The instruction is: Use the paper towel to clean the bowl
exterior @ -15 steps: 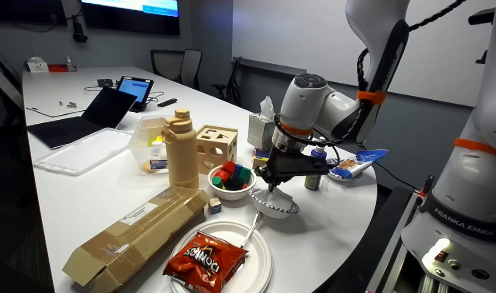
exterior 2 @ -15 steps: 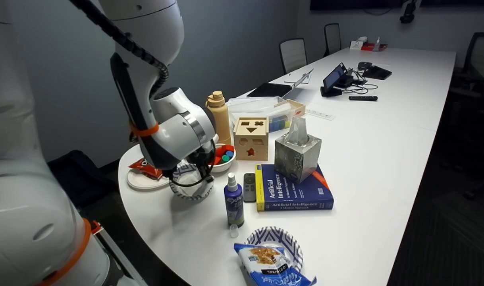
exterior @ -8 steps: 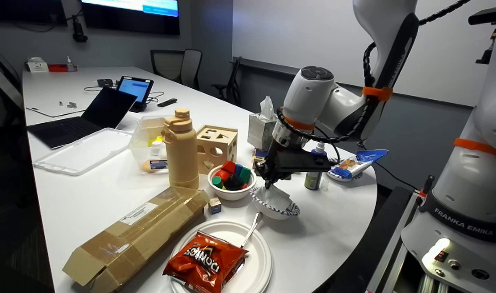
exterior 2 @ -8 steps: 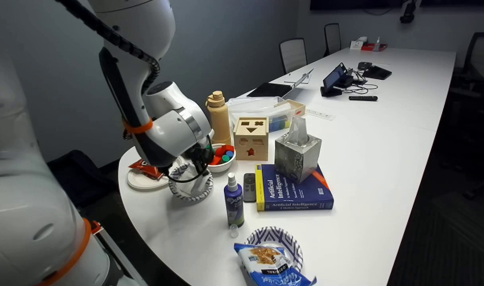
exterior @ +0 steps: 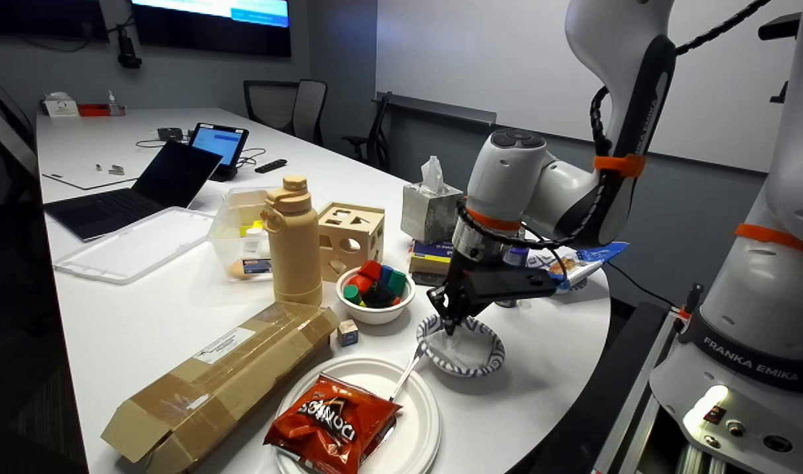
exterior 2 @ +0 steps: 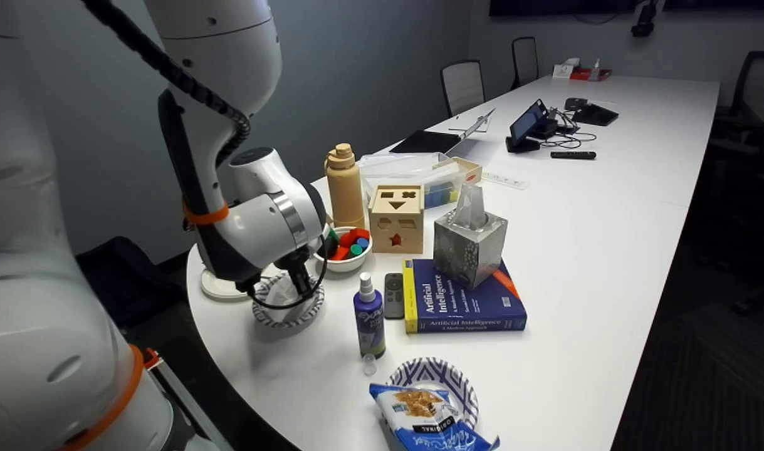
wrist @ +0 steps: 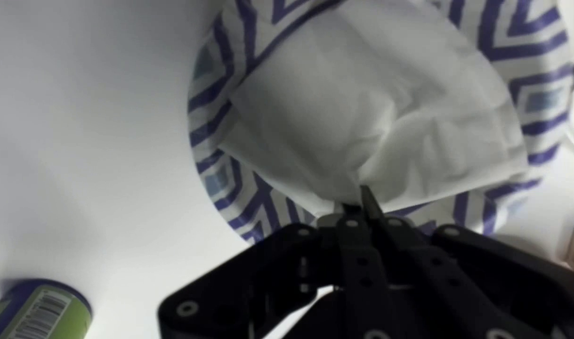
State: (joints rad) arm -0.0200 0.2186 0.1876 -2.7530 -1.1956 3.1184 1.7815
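The small striped bowl point(exterior: 497, 355) sits near the table's rounded end, its rim sloping a little in an exterior view. It also shows in an exterior view point(exterior 2: 287, 322) and in the wrist view point(wrist: 263, 207). The white paper towel point(wrist: 362, 103) lies crumpled and spread inside the bowl, covering much of its inner floor. My gripper point(wrist: 362, 200) has its fingers close together with the towel's edge gathered between the tips. In an exterior view the gripper point(exterior: 449, 327) points down into the bowl at its far left side. The exact pinch is partly hidden by the fingers.
A white bowl of colored blocks point(exterior: 375, 317) and a small cube point(exterior: 348, 333) stand close by. A utensil point(exterior: 408, 375) on the plate point(exterior: 424, 428) reaches near the striped bowl. A spray bottle point(exterior 2: 370, 319), book point(exterior 2: 469, 313), tissue box point(exterior 2: 472, 250) and tan bottle point(exterior: 296, 243) stand around.
The bowl has slid toward the table's rounded end with the towel in it, and more of its inside shows. My gripper has moved the same way and lower, still holding the towel.
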